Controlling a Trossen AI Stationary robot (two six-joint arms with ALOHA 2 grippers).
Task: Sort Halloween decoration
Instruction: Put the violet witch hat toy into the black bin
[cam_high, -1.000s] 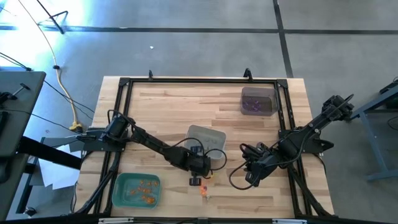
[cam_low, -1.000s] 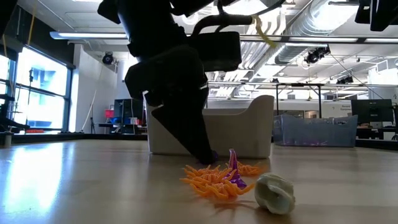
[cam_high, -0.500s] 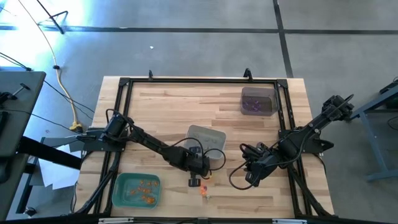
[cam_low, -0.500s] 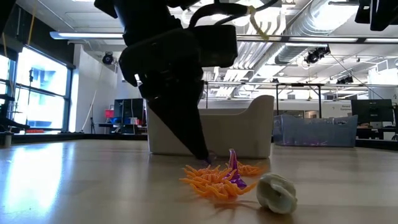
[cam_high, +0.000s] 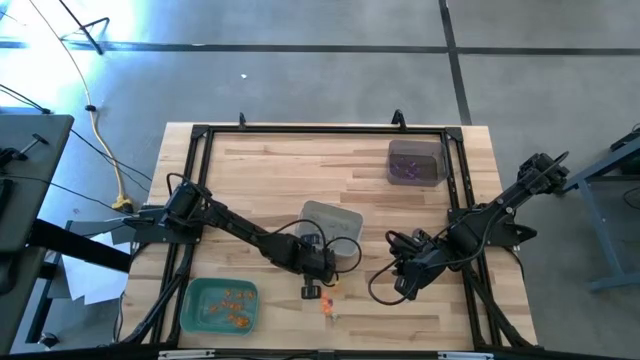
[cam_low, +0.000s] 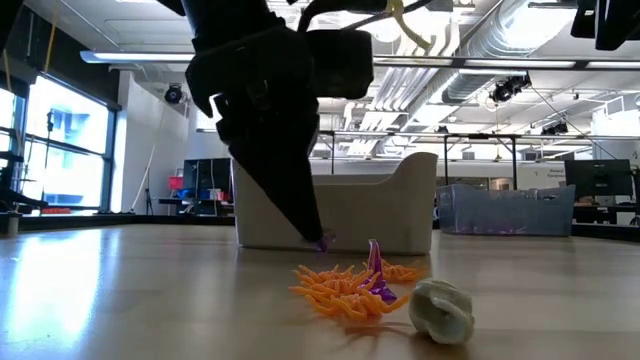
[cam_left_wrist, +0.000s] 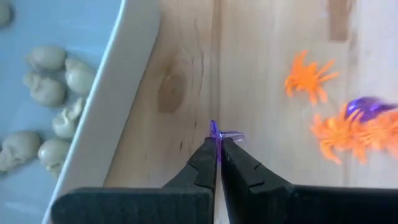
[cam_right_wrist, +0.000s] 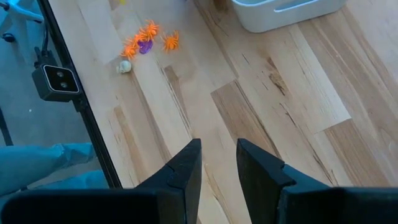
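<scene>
A small pile of Halloween decoration lies near the table's front edge: orange spiders (cam_low: 345, 290), a purple piece (cam_low: 377, 270) and a pale skull (cam_low: 441, 309). My left gripper (cam_left_wrist: 217, 144) stands just on the pile's far side, in front of the grey tray (cam_high: 332, 222), and is shut on one tiny purple trinket (cam_low: 323, 241). My right gripper (cam_right_wrist: 217, 152) hangs open over bare wood to the right (cam_high: 402, 283), with nothing between its fingers. My left gripper pinches the tiny purple trinket (cam_left_wrist: 216, 132) at the very ends of its two fingers, and a purple leg (cam_left_wrist: 234, 135) sticks out to one side. The fingers slant steeply down from above. The trinket hangs a little above the wood, clear of the pile.
The grey tray holds pale skulls (cam_left_wrist: 43, 87); its white wall (cam_low: 345, 215) rises right behind my left gripper. A green tray (cam_high: 222, 305) with orange pieces sits at the front left. A dark tray (cam_high: 416, 162) with purple pieces stands at the far right. A black frame (cam_high: 320, 130) rims the table.
My left gripper has taken hold of the purple trinket at the pile's edge and risen a little with it, drawing slightly toward the grey tray. The rest of the pile and the skull lie as before.
</scene>
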